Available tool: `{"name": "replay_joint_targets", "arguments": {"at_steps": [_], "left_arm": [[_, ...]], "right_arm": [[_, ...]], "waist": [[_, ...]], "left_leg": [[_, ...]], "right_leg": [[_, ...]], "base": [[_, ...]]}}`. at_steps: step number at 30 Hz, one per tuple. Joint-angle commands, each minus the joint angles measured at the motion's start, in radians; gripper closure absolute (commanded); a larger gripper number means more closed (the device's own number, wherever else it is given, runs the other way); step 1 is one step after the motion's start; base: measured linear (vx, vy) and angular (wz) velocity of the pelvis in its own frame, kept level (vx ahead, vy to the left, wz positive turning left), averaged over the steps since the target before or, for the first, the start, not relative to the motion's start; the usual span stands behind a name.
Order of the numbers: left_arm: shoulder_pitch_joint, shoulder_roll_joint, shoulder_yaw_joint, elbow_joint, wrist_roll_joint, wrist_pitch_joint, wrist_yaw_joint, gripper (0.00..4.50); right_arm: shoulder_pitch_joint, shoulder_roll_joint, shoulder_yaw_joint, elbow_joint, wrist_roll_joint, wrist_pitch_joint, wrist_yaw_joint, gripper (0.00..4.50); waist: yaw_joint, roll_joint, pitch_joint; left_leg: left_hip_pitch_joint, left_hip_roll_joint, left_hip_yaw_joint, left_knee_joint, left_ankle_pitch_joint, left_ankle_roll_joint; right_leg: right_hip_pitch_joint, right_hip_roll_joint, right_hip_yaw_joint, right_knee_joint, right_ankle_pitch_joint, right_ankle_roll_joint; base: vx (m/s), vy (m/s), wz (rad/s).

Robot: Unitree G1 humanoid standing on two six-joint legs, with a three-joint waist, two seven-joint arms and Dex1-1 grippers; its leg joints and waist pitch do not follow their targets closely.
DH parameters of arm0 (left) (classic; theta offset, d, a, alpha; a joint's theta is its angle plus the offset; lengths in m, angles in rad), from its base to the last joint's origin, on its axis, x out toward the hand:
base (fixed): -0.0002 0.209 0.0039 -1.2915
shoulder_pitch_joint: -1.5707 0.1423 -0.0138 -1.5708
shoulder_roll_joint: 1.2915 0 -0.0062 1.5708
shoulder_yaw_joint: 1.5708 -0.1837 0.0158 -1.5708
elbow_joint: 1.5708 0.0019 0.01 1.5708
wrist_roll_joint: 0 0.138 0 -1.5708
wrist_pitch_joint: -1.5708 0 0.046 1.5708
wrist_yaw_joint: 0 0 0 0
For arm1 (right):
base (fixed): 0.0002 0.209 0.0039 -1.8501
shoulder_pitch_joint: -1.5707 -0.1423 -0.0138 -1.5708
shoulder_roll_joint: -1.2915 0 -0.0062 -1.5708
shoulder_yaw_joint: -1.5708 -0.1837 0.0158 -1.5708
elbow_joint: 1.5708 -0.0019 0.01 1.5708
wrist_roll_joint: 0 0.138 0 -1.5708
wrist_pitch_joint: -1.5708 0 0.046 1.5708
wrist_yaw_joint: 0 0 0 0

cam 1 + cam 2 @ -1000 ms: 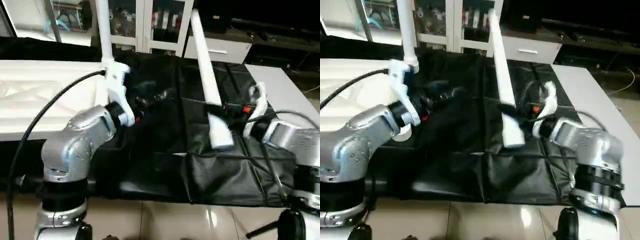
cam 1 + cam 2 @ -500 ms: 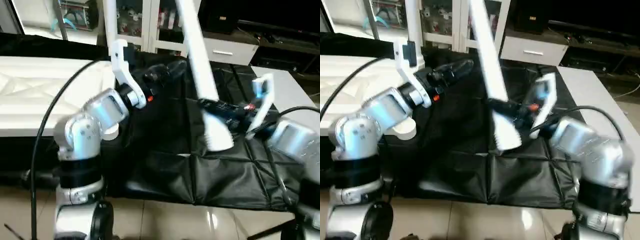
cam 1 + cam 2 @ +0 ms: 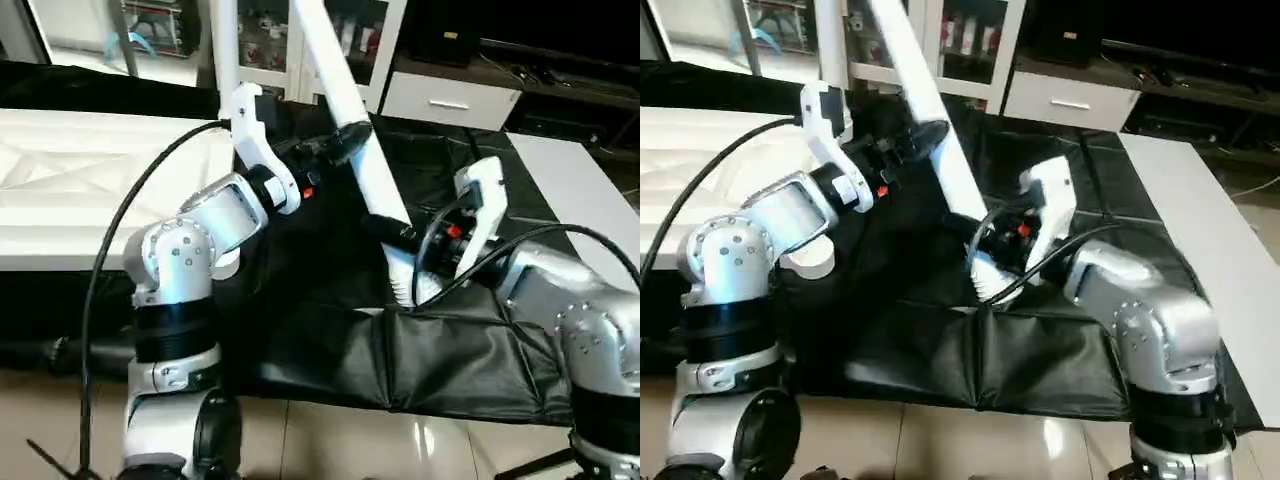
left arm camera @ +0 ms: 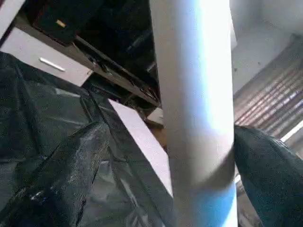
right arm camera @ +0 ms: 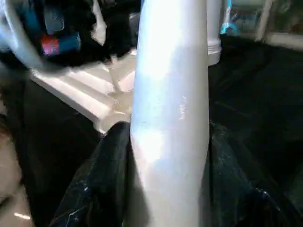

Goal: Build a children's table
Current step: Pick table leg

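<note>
The white tabletop [image 3: 80, 190] lies underside up at the left on the black cloth. One white leg [image 3: 226, 50] stands upright at its far right corner. A second leg [image 3: 345, 120] leans with its top toward the left, and my right gripper [image 3: 400, 240] is shut on its thick lower end. In the right wrist view both fingers [image 5: 104, 179] press against this leg [image 5: 170, 104]. My left gripper [image 3: 345, 140] is open higher up the same leg. The tube [image 4: 194, 109] passes between its spread fingers [image 4: 71, 175], close to one and apart from the other.
A black cloth [image 3: 440, 350] covers the work surface. A white cabinet with glass doors [image 3: 380, 40] stands at the back, and a white board [image 3: 570, 180] lies at the right. A black cable [image 3: 120, 230] arcs over my left arm.
My right gripper has carried the leg leftward and tipped its top to the left. My left gripper has reached over to it and now straddles it. The camera has shifted too.
</note>
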Motion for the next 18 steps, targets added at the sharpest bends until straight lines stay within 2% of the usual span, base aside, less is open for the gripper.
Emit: {"name": "replay_joint_targets", "arguments": {"at_steps": [1,5,6,11,12,13,16,18], "left_arm": [[-0.026,-0.017,-0.001,0.021,-0.012,-0.005,0.029,0.00],[-0.037,-0.027,-0.004,0.042,-0.015,-0.015,0.047,0.00],[-0.044,-0.034,-0.003,0.054,-0.013,-0.019,0.060,0.29],[-0.055,-0.048,0.007,0.077,0.013,-0.034,0.099,0.49],[-0.054,-0.041,-0.001,0.082,0.038,-0.041,0.116,0.74],[-0.054,-0.041,-0.001,0.082,0.038,-0.041,0.116,0.79],[-0.061,-0.041,0.013,0.099,0.041,-0.059,0.140,0.81],[-0.064,-0.041,0.018,0.106,0.041,-0.065,0.150,1.08]], "right_arm": [[-0.002,-0.018,0.054,-0.008,-0.088,-0.075,-0.014,2.64],[-0.010,-0.011,0.076,0.000,-0.115,-0.107,-0.034,2.64],[-0.017,-0.004,0.087,0.003,-0.127,-0.118,-0.046,2.64],[-0.030,-0.003,0.119,0.023,-0.183,-0.146,-0.086,2.64],[-0.030,-0.003,0.131,0.034,-0.201,-0.158,-0.097,2.64],[-0.030,-0.003,0.131,0.034,-0.201,-0.158,-0.097,2.64],[-0.028,0.005,0.143,0.044,-0.225,-0.174,-0.107,2.64],[-0.027,0.007,0.146,0.047,-0.232,-0.179,-0.111,2.64]], "waist": [[-0.001,0.010,-0.062],[-0.001,0.008,-0.062],[-0.002,0.009,-0.063],[-0.002,0.010,-0.068],[-0.001,0.011,-0.067],[-0.002,0.011,-0.068],[-0.001,0.013,-0.068],[0.000,0.013,-0.068]], "left_leg": [[0.000,0.033,-0.005,-0.076,-0.050,-0.006],[0.001,0.035,-0.005,-0.077,-0.065,0.003],[0.000,0.036,-0.006,-0.077,-0.059,0.007],[0.001,0.036,-0.006,-0.074,-0.015,0.013],[0.001,0.036,-0.005,-0.073,-0.008,0.016],[0.001,0.037,-0.006,-0.073,0.000,0.019],[0.001,0.037,-0.005,-0.073,-0.005,0.021],[0.002,0.038,-0.005,-0.073,-0.006,0.022]], "right_leg": [[0.063,-0.072,0.048,-0.073,-0.142,-0.152],[0.062,-0.073,0.049,-0.074,-0.168,-0.144],[0.062,-0.073,0.048,-0.072,-0.151,-0.146],[0.066,-0.072,0.047,-0.062,-0.060,-0.170],[0.066,-0.071,0.047,-0.060,-0.038,-0.176],[0.067,-0.071,0.046,-0.058,-0.021,-0.180],[0.069,-0.073,0.046,-0.058,-0.014,-0.190],[0.070,-0.074,0.046,-0.057,-0.011,-0.193]], "base": [[0.000,0.000,0.00],[0.000,0.000,0.00],[0.000,0.000,0.00],[0.000,0.000,0.00],[0.000,0.000,0.00],[0.000,0.000,0.00],[0.000,0.000,0.00],[0.000,0.000,0.00]]}}
